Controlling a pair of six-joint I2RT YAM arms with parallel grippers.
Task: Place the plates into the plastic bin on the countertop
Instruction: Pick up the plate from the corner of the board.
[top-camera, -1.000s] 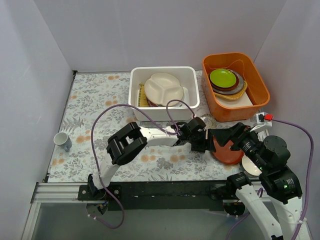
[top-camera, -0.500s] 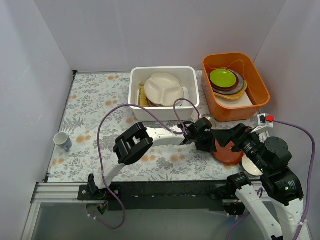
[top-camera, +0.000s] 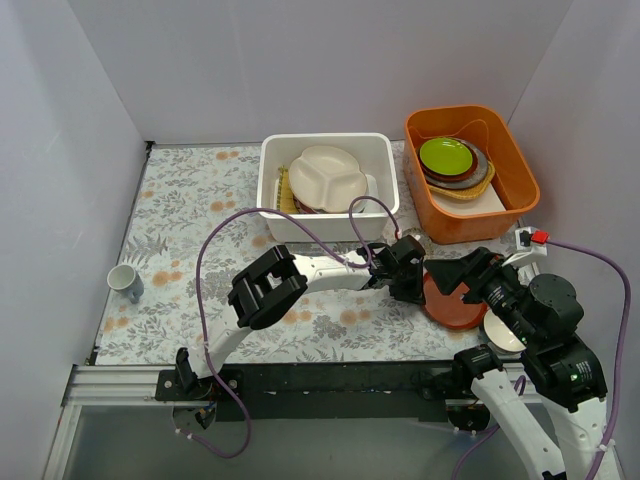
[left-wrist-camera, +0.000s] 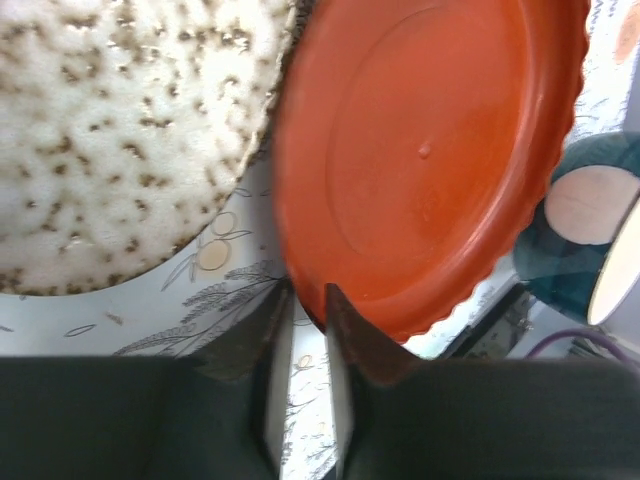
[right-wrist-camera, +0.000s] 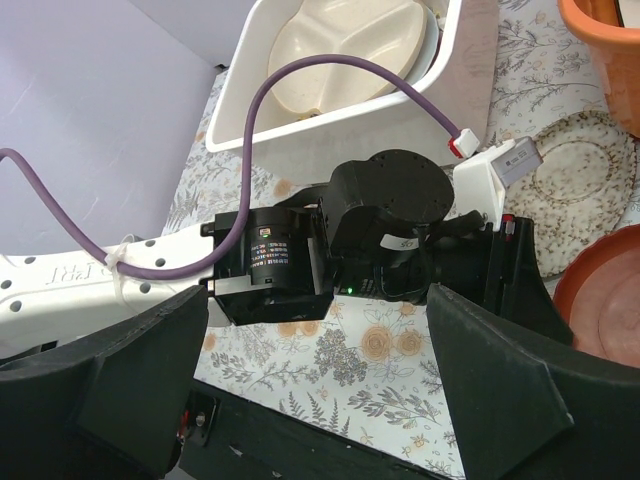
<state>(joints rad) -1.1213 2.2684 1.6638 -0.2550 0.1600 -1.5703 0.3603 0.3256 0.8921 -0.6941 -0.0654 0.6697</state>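
The red-brown plate (top-camera: 455, 305) lies on the countertop (top-camera: 180, 200) at the near right and fills the left wrist view (left-wrist-camera: 430, 150). My left gripper (top-camera: 420, 283) reaches across to it, and its narrow jaws (left-wrist-camera: 305, 300) pinch the plate's near rim. The beige lacy plate (left-wrist-camera: 120, 130) lies beside it and also shows in the right wrist view (right-wrist-camera: 580, 180). My right gripper (top-camera: 465, 275) hovers over the red-brown plate, wide open and empty (right-wrist-camera: 318, 300). The white plastic bin (top-camera: 275, 190) holds the cream three-section plate (top-camera: 328, 178) on top of other plates.
The orange tub (top-camera: 515, 190) at the back right holds lime-green and brown dishes (top-camera: 447, 157). A small cup (top-camera: 125, 280) stands at the left edge. A white dish (top-camera: 500, 335) lies near the right arm's base. Purple cables loop over the middle.
The red-brown plate is still tilted up, about as before. My left gripper has moved right to its rim. The right gripper has drawn slightly back.
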